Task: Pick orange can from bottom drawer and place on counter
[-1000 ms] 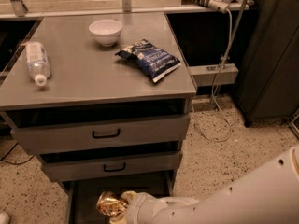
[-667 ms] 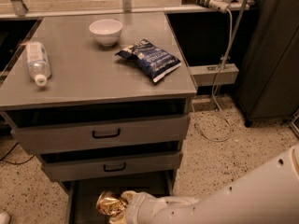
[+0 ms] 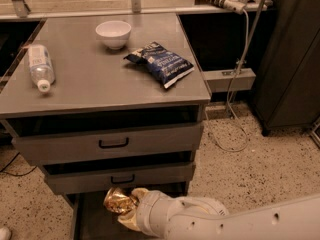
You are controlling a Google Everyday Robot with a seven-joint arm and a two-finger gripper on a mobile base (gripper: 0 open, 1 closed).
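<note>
The orange can (image 3: 117,200), shiny and dented, is held above the open bottom drawer (image 3: 91,220), just below the front of the middle drawer. My gripper (image 3: 128,208) is at the bottom of the view, its pale fingers (image 3: 136,194) closed around the can's right side. The white arm (image 3: 210,221) reaches in from the lower right. The counter (image 3: 100,79) is the grey cabinet top above.
On the counter lie a clear plastic bottle (image 3: 39,64) at the left, a white bowl (image 3: 113,33) at the back and a dark blue chip bag (image 3: 161,63) at the right. Two closed grey drawers with black handles (image 3: 113,143) sit above the open one. Cables hang at the right.
The can has risen from the drawer floor, held in my gripper. The arm has lifted with it.
</note>
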